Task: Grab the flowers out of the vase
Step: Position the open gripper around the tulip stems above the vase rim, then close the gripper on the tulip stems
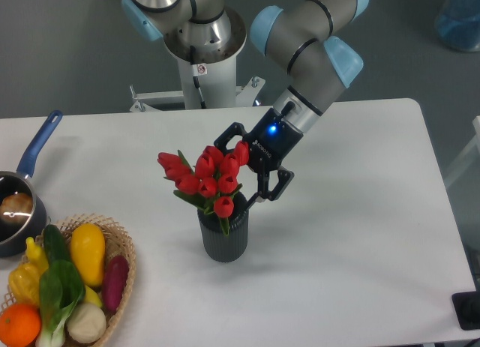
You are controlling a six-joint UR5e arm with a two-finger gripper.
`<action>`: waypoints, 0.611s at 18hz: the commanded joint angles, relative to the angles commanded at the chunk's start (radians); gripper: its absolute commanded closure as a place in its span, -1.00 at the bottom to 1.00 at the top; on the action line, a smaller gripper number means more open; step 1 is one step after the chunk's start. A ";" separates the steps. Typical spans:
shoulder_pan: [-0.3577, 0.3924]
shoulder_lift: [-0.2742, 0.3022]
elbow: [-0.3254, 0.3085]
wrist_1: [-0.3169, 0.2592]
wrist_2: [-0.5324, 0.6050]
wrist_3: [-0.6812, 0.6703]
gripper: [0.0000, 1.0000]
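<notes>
A bunch of red tulips, the flowers [204, 178], stands upright in the dark ribbed vase [224, 239] near the middle of the white table. My gripper [238, 174] comes in from the upper right and is open. One finger [229, 132] sits behind the upper right blooms, the other finger [268, 193] reaches down to the right of the bunch, just above the vase rim. The rightmost tulips lie between the fingers. The stems show partly between the blooms and the vase rim.
A wicker basket [120, 246] with yellow, purple and green produce sits at the front left. A dark saucepan [15, 212] with a blue handle lies at the left edge. The robot's base [202, 55] stands behind the table.
</notes>
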 joint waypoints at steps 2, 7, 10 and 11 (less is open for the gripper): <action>-0.002 -0.002 0.000 0.000 0.000 0.000 -1.00; -0.006 -0.009 0.000 0.000 0.000 0.003 -0.96; -0.006 -0.009 0.002 0.000 0.000 0.014 -0.68; -0.006 -0.009 0.000 -0.002 0.002 0.014 -0.54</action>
